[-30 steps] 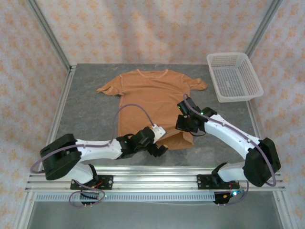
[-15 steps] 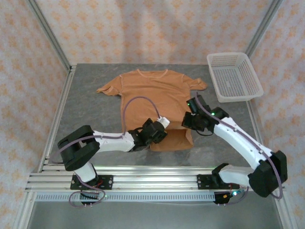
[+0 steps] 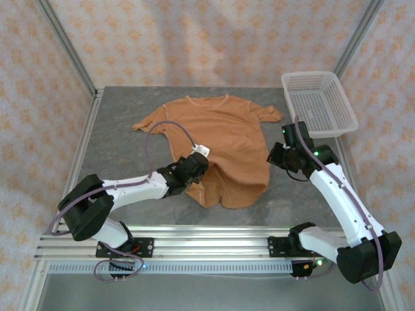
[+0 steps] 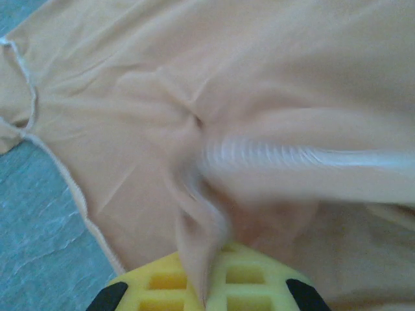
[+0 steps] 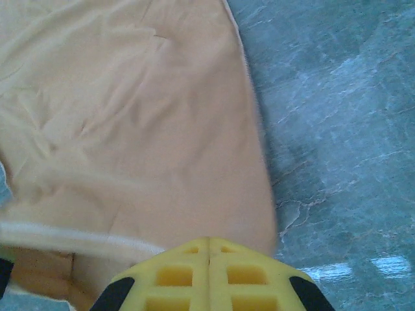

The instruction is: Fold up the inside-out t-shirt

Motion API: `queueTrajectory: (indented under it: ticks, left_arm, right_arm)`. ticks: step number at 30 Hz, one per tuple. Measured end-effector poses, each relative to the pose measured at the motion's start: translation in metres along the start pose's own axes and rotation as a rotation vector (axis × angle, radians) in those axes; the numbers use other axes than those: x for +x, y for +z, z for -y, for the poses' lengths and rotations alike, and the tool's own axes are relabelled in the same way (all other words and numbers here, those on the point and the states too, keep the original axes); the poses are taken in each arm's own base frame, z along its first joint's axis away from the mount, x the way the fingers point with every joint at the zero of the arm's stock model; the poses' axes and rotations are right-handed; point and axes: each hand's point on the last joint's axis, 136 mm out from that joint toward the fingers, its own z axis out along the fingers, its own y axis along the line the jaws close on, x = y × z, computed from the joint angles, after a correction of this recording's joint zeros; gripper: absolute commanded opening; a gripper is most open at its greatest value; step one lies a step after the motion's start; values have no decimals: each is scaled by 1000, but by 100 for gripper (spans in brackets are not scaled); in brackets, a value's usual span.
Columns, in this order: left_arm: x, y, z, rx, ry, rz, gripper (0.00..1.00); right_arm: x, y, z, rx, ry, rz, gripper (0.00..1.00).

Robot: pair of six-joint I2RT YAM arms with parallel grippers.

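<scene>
Because soft, light and limp, treat the inside-out t-shirt (image 3: 224, 136), spread mid-way across the table (image 3: 117, 149), as sag-prone; take by hem corners. Note left gripper (image 4: 204, 285) clamped on a bunched fold, right gripper (image 5: 207, 259) shut but empty beside its right edge.

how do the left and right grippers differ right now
The left gripper is shut on a fold of the t-shirt, pinched between its fingers; the right gripper is shut with no cloth seen between its fingers. The left is at the shirt's left side; the right at its right edge, beside bare table. Both have yellow fingers.
</scene>
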Motion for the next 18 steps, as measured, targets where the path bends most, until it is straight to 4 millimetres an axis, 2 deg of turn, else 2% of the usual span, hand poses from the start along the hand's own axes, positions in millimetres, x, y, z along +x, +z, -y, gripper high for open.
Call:
queueTrajectory:
  ticks: [3, 5, 9, 12, 15, 18]
  left_arm:
    - [11, 0, -2, 8, -1, -60, 0]
    - [9, -4, 2, 29, -9, -82, 0]
    - [-15, -16, 8, 85, -57, -59, 0]
    - [-38, -28, 12, 128, -109, -31, 0]
    - [-57, -37, 14, 158, -154, -15, 0]
    - [-74, -42, 15, 191, -210, -28, 0]
  right_arm:
    - [-2, 3, 3, 8, 8, -2, 0]
    - [-4, 7, 3, 11, 14, -11, 0]
    - [-8, 22, -3, -5, 23, -35, 0]
    - [-2, 40, -21, -86, 22, -85, 0]
    - [27, 61, -40, -157, -8, -155, 0]
    - [79, 79, -66, -249, -58, -231, 0]
